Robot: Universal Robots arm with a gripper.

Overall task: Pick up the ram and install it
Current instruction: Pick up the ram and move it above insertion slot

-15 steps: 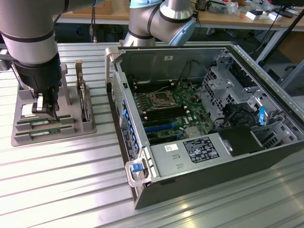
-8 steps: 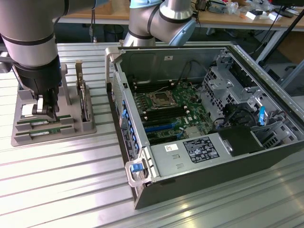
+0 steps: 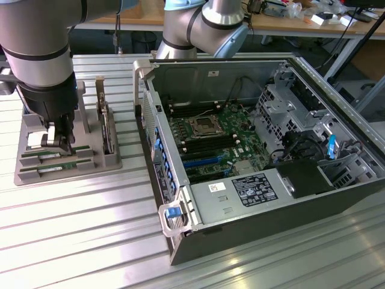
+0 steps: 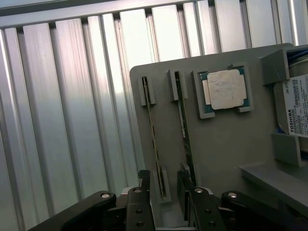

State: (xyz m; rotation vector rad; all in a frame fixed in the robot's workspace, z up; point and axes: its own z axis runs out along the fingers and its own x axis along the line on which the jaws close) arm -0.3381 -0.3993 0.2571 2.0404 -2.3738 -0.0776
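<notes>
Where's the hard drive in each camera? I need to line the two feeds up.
Exterior view: the hard drive sits in the grey holder, at the holder's back left, mostly hidden by the arm.
Wrist view: white label showing, on the far side of the processor chip from the ram sticks.
Shared landmark: the grey holder.

A robotics lab or workshop: an industrial robot arm [image 3: 39, 54] over a ribbed aluminium desk [image 3: 90, 253], an opened computer case [image 3: 271, 232], cluttered workbenches [image 3: 283, 21] behind.

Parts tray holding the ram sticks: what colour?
Plain grey parts tray, no pattern; it shows best in the wrist view.
</notes>
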